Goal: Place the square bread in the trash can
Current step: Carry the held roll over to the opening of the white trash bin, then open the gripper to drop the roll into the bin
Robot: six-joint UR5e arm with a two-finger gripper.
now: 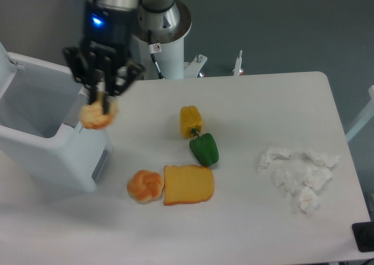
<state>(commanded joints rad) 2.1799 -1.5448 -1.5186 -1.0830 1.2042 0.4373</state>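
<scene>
Camera | gripper clamped on square bread; bread hangs below fingertips, over trash can rim

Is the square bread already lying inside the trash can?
No, the square bread hangs in the hand, in the air over the near-right rim of the trash can, not inside it.
</scene>
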